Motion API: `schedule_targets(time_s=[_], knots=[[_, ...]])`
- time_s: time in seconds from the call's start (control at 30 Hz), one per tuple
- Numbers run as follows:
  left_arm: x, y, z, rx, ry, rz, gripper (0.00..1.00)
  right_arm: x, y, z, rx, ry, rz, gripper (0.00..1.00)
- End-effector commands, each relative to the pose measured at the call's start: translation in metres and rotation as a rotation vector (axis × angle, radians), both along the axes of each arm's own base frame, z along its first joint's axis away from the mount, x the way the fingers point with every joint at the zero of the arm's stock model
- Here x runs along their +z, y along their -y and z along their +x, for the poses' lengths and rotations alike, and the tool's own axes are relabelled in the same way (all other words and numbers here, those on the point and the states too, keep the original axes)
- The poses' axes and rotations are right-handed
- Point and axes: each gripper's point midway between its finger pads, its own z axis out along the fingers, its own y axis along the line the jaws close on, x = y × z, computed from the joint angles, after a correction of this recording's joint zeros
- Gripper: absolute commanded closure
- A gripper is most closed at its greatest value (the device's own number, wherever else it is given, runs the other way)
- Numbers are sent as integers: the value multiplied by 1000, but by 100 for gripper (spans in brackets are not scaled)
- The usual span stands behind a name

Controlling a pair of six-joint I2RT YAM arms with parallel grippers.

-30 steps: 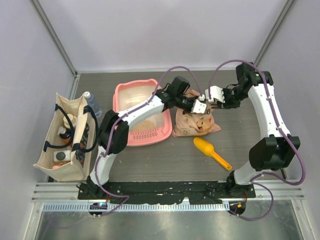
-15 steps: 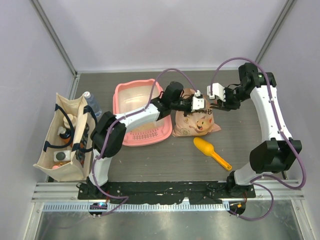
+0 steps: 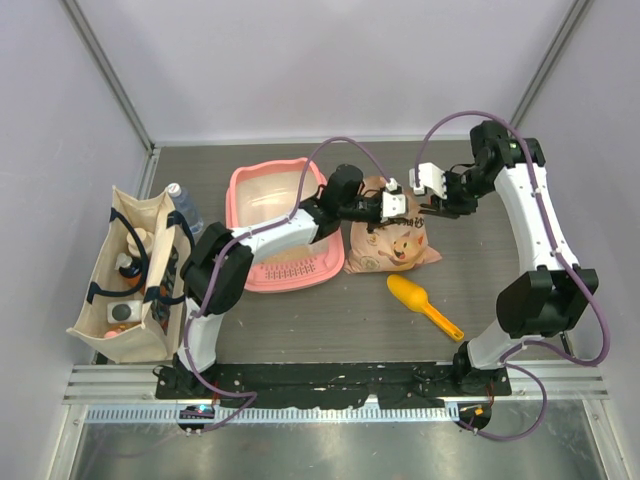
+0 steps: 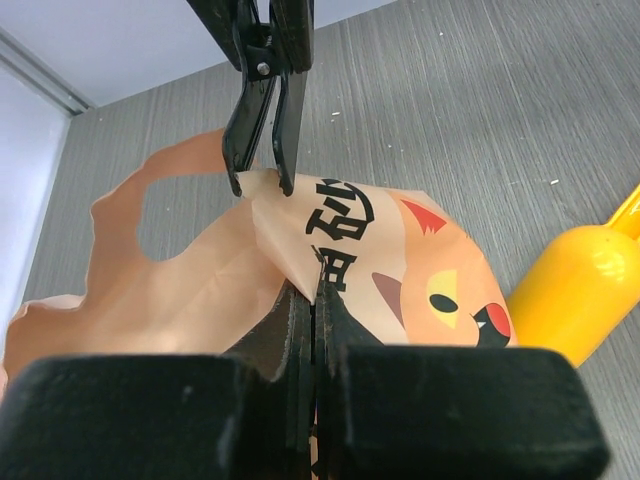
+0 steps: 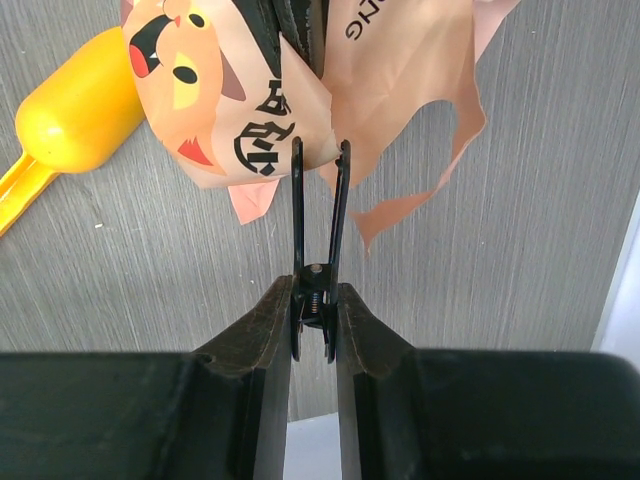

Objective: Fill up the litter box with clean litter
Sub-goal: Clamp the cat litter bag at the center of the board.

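Fig. L gripper clenched on bag; R gripper grasps clip just ahead: best pull straight back, bag taut.

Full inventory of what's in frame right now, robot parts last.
litter box: 1, pink, table's left-centre
litter bag: 1, peach with cartoon cat, right of the litter box
scoop: 1, yellow-orange, in front of the litter bag
clip: 1, black, at the litter bag's top edge
tote bag: 1, beige, far left
bottle: 1, clear, behind the tote bag
table: 1, grey, underneath
left end effector: 1, black, shut on the litter bag
right end effector: 1, black, shut on the clip
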Motion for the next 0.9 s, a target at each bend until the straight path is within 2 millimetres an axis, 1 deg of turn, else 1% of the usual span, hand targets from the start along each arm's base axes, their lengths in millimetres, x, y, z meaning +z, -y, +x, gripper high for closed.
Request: schedule_targets(time_s=[0.0, 0.07, 0.1, 0.23, 0.33, 0.4, 0.47, 0.53, 0.57, 0.63, 0.67, 0.73, 0.77, 0.83, 0.87], knots=[[62, 3, 7, 4, 160, -145, 100, -1, -11, -33, -7, -146, 34, 98], [63, 2, 7, -4, 189, -146, 100, -2, -14, -36, 6, -148, 41, 99], [64, 2, 7, -4, 195, -151, 100, -6, -17, -38, 20, -158, 37, 98], [65, 4, 4, -28, 251, -145, 100, -17, -18, -39, 16, -204, 21, 99], [62, 5, 0, -44, 257, -134, 100, -16, -18, -34, 21, -195, 16, 98], [60, 7, -2, -50, 266, -129, 100, -16, -15, -33, 46, -179, -20, 99], [64, 7, -1, -46, 277, -140, 100, -18, -16, -35, 91, -167, -58, 98], [64, 7, 0, -33, 283, -150, 100, -20, -17, -35, 98, -171, -67, 98], [68, 8, 0, -29, 296, -162, 99, -21, -19, -35, 104, -173, -68, 98], [67, 6, 2, -12, 298, -164, 91, -22, -21, -36, 119, -171, -71, 99], [68, 6, 3, -7, 301, -169, 82, -22, -23, -36, 126, -173, -74, 99], [70, 2, 2, 7, 293, -168, 70, -23, -24, -36, 133, -175, -82, 98], [67, 0, -1, 6, 284, -163, 61, -24, -24, -35, 136, -178, -87, 99], [75, -9, -3, 16, 281, -174, 52, -26, -24, -34, 150, -176, -108, 99], [70, -14, -5, 23, 272, -174, 46, -26, -25, -32, 153, -173, -114, 98]])
